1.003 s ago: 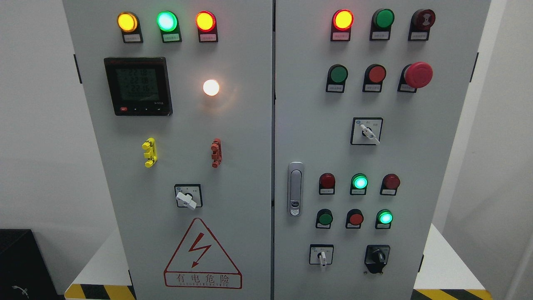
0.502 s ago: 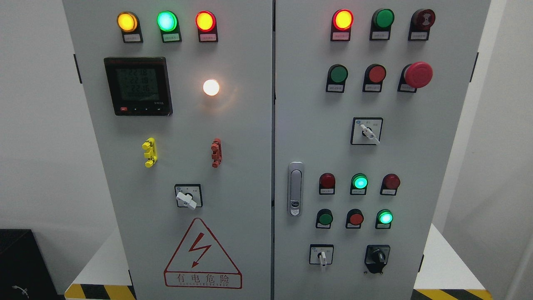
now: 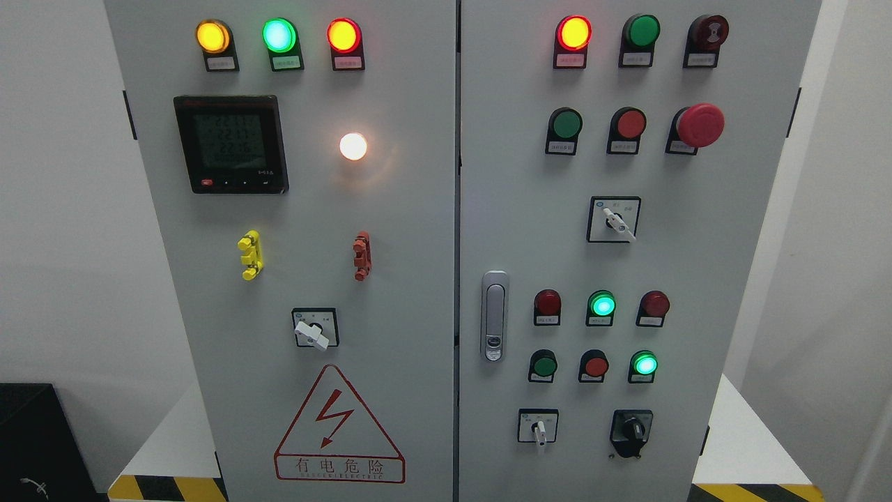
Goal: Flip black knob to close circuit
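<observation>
Cabinet (image 3: 390, 230) doors are filling the head view; black knob (image 3: 632, 430) is sitting at the lower right of the right door, just right of a white-handled selector switch (image 3: 538, 427) and below a glowing green lamp (image 3: 644, 364); nothing is touching it; neither hand is showing, so whether the fingers are spread or curled cannot be told; a red mushroom button (image 3: 700, 125) is standing out near the top right; a meter display (image 3: 231, 144) is glowing on the left door above a warning triangle (image 3: 339, 427).
</observation>
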